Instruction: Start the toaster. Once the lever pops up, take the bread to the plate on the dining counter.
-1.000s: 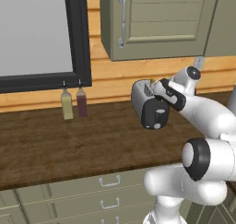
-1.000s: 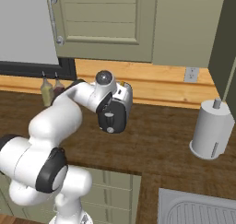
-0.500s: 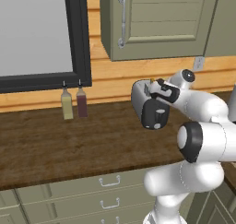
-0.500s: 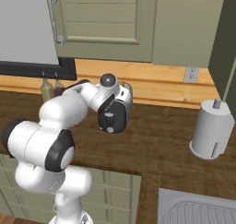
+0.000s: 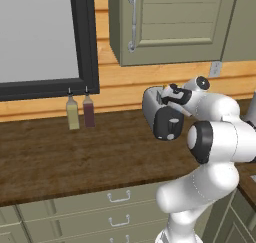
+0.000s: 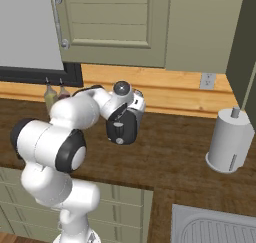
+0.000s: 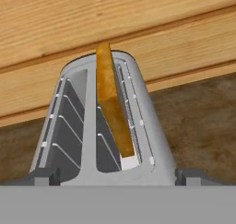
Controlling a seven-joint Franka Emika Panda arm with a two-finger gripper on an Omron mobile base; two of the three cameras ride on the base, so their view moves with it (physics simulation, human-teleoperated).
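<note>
The toaster stands on the wooden desk hard against the plank wall, a rounded silver-grey body with a black end face turned toward the room; seen from above in the hand view it shows two long wire-ribbed slots, and the bread stands on edge in one of them — a thin golden-tan crust line with a paler corner low down, its top poking above the rim; the other slot looks empty; the tool hangs right over the toaster's near end with its dark tips spread wide, one to each side of the body, gripping nothing; whether the lever is up or down I cannot tell, though that end is in plain view in both base views; my guess is the step in hand is either pressing the lever or reaching for the slice, and to do either well the hand should stay square to the slots, come down straight rather than at a slant, and keep the tips clear of the metal rims — a nudge could skid the light toaster along the desk; further out, two small bottles stand by the wall under a dark-framed window, and a paper towel roll stands well apart beside the sink.
</note>
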